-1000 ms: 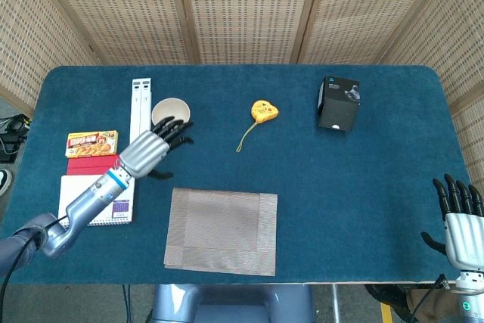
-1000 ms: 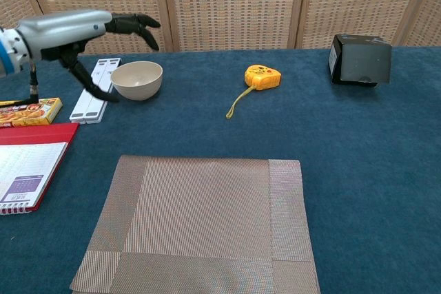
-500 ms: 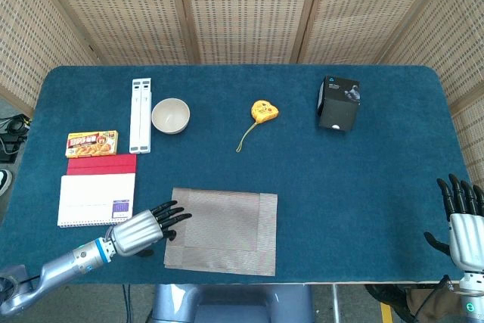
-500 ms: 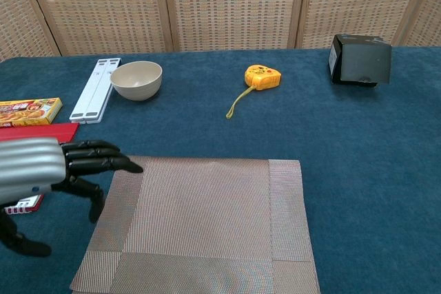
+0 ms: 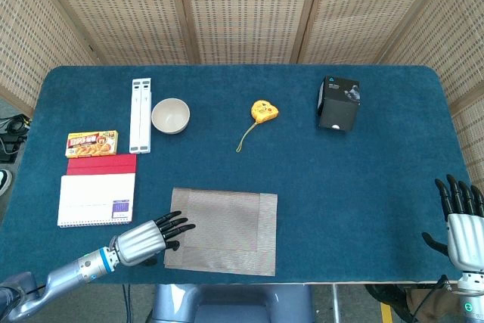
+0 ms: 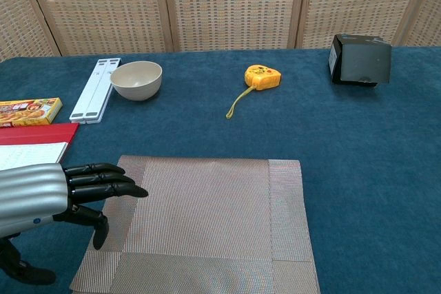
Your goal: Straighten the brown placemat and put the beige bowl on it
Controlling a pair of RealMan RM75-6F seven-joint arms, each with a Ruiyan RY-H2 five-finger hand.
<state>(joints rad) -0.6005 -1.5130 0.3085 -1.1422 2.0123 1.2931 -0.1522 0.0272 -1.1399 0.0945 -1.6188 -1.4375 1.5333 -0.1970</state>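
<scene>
Your left hand sits at the lower left of the head view, fingers spread and empty, tips over the left edge of the mat. The mat lies at bottom centre of the counter, long axis left-right, slightly skewed. The bowl is in the upper left, well apart from the mat, directly up-frame from your left hand, beside a white strip. Your right hand is at the lower right edge, fingers open, holding nothing, far from both. The left hand is nearer to mat and bowl alike.
</scene>
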